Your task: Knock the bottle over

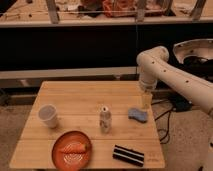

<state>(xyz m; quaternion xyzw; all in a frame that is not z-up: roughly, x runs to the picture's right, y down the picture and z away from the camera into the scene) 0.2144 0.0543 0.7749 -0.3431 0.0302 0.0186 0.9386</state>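
The bottle [105, 119] is a small slim pale one with a whitish cap and a light label. It stands upright near the middle of the wooden table [65, 95]. My white arm [165, 70] reaches in from the right. My gripper [145, 100] points down over the table's right side, above and just behind a blue sponge [137, 115]. It is to the right of the bottle and apart from it.
A white translucent cup [48, 115] stands at the left. An orange plate [71, 148] with orange food lies at the front left. A black striped object [128, 155] lies at the front right. A dark shelf runs behind the table.
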